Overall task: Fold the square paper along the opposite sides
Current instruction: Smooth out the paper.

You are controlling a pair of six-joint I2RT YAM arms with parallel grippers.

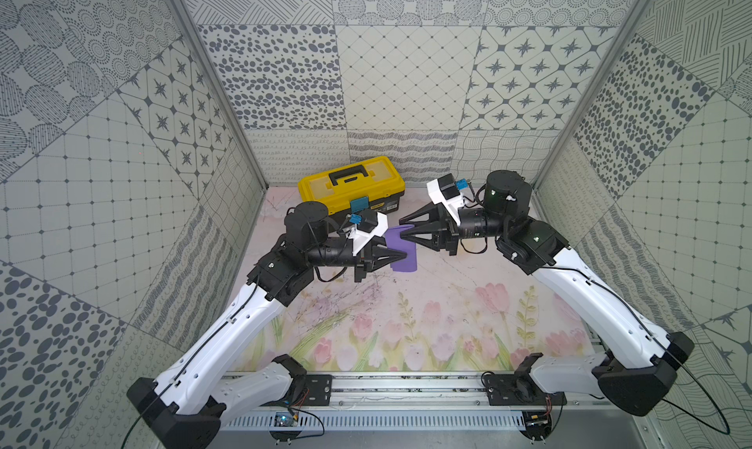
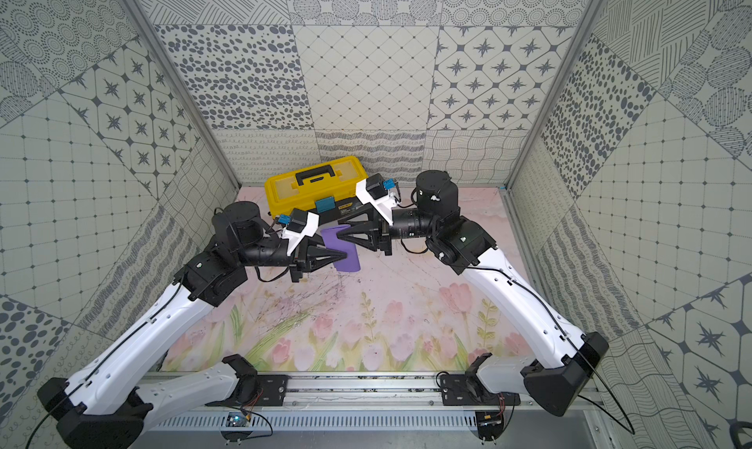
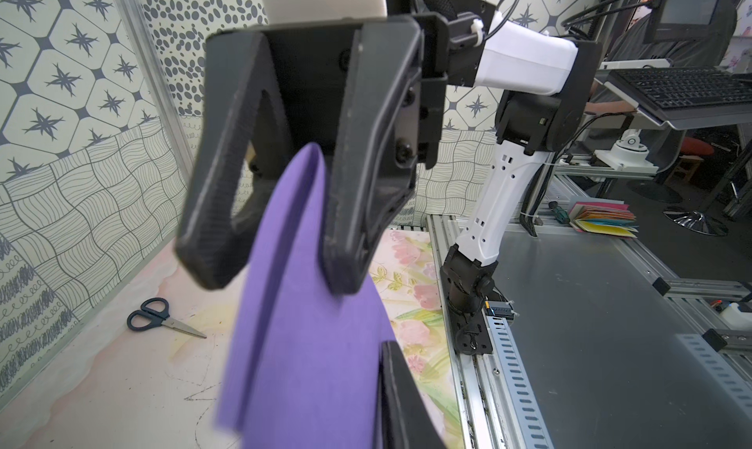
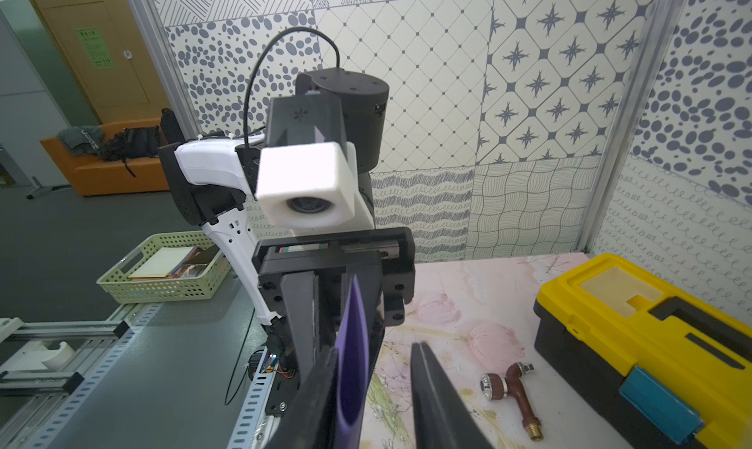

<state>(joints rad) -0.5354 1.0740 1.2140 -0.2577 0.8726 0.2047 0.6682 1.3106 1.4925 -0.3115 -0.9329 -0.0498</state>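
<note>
We note the square paper (image 1: 408, 264) doubled over the floral mat (image 1: 407, 312), left gripper (image 1: 403, 256) pinching it from 9 o'clock, right gripper (image 1: 402, 227) agape astride it at 2 o'clock: on one pinch, uncreased edges may slip askew.

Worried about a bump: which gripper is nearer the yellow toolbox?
Left. The left gripper is nearer the yellow toolbox, clamped on the purple paper; the right gripper is farther off.
</note>
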